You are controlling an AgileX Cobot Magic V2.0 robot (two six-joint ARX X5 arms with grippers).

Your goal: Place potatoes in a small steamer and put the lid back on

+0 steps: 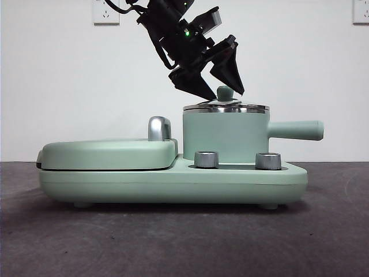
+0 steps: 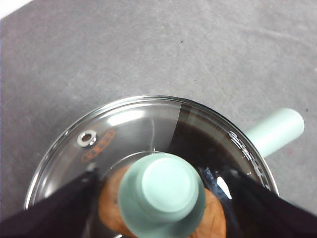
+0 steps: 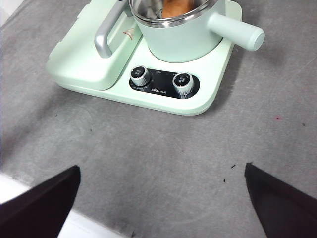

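The small steamer (image 1: 225, 135) stands on the right half of a mint-green cooker base (image 1: 173, 183), its side handle (image 1: 297, 130) pointing right. The glass lid (image 1: 226, 107) lies flat on its steel rim. Through the glass (image 2: 129, 124) the orange-brown potato (image 2: 212, 218) shows inside the pot. My left gripper (image 1: 221, 91) hangs just over the lid, open, one jaw on each side of the mint-green knob (image 2: 166, 186) without closing on it. My right gripper (image 3: 162, 167) is open and empty, high above the table in front of the cooker. From there the steamer (image 3: 183, 39) and the potato (image 3: 173, 7) are visible.
A flat mint-green griddle cover (image 1: 109, 153) with a chrome handle (image 1: 159, 128) takes up the left half of the base. Two steel dials (image 1: 206, 159) (image 1: 268, 160) sit on the base in front of the pot. Grey tabletop (image 3: 163, 144) stretches in front of the cooker.
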